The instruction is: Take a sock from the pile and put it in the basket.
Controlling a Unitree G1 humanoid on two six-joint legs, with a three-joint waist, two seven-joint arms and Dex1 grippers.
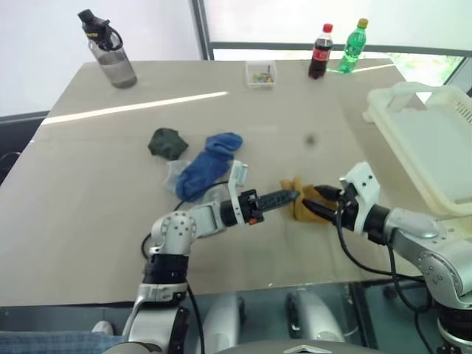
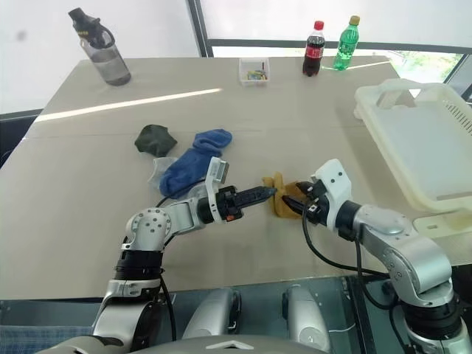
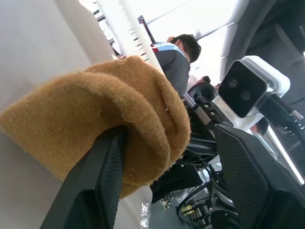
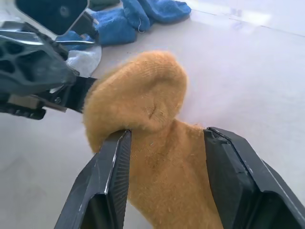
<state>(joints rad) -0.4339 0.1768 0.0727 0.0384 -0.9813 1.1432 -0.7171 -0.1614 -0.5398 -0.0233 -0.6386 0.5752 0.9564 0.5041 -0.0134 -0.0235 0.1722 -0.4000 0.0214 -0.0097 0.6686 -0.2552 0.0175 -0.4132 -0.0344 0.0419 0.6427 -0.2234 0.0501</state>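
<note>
Both pincers meet at the yellow sock (image 1: 301,203) above the bench (image 1: 310,110): the left pincer (image 1: 293,196) has one finger tucked under a fold, the right pincer (image 1: 316,200) straddles it with jaws apart, and the likely next move is to close, lift and carry it right to the basket (image 1: 435,151).

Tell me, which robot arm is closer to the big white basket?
Right. The right end effector sits just beside the basket, at the yellow sock; the left end effector is across the sock.

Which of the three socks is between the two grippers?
The mustard-yellow sock. It is between the left gripper and the right gripper, apart from the blue sock and the dark green wad, which lie farther left.
</note>
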